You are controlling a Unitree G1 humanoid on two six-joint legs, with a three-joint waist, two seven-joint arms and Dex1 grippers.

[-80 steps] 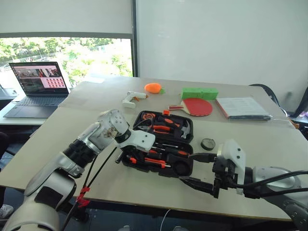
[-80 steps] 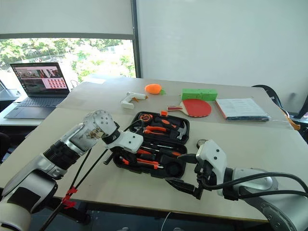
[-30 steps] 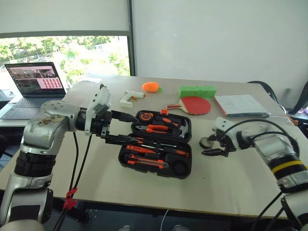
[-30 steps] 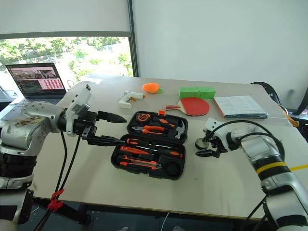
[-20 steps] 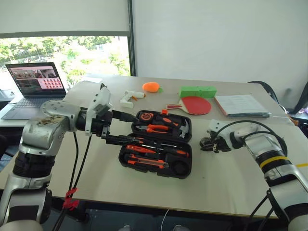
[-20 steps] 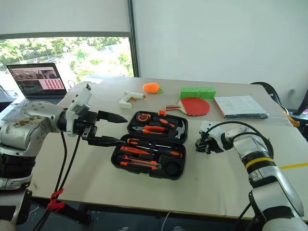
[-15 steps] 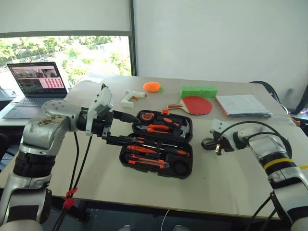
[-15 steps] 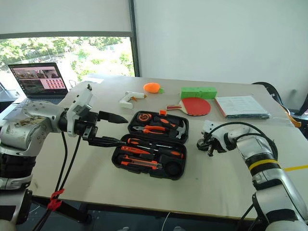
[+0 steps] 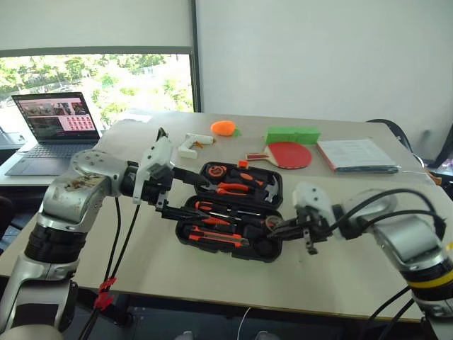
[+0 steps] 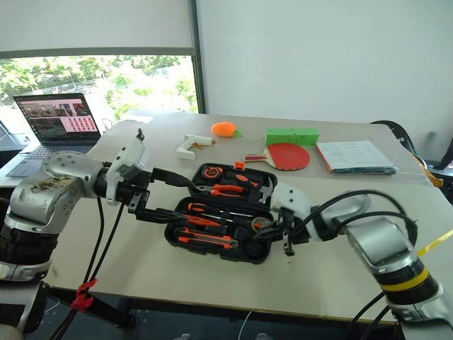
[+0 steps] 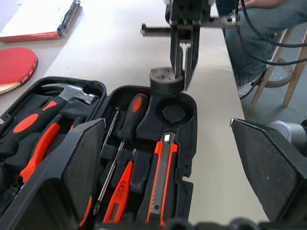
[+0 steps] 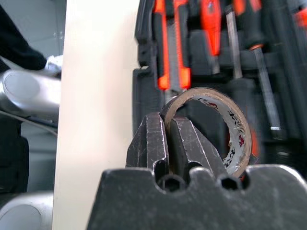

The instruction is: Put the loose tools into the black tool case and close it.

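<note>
**Tape roll held over the open case**

Tape roll (image 12: pixel 218 127), small and round, is pinched by its wall between the closed fingers of the right claw (image 9: pixel 277 228). The claw holds it in the air just above the near right corner of the black tool case (image 9: pixel 230 210), over the round empty recess (image 11: pixel 173 113) there. In the left wrist view the roll hangs right above this recess and does not touch it.

The case lies open and flat on the table (image 9: pixel 354 262). Its near half carries two screwdrivers (image 11: pixel 132 117) with black and orange handles, a utility knife (image 11: pixel 161 178) and a slim orange stick tool (image 11: pixel 120 194), all lying in their recesses. The far half holds a hammer (image 11: pixel 67 93) and pliers (image 9: pixel 233 188).

The left claw (image 9: pixel 182 193) hangs over the left side of the case with its two fingers spread wide, and nothing is between them.

Behind the case on the table are a white glue gun (image 9: pixel 192 145), a red paddle (image 9: pixel 287 154), a green block (image 9: pixel 292 134) and a small orange object (image 9: pixel 224 127). A laptop (image 9: pixel 51 131) stands open at the far left.
</note>
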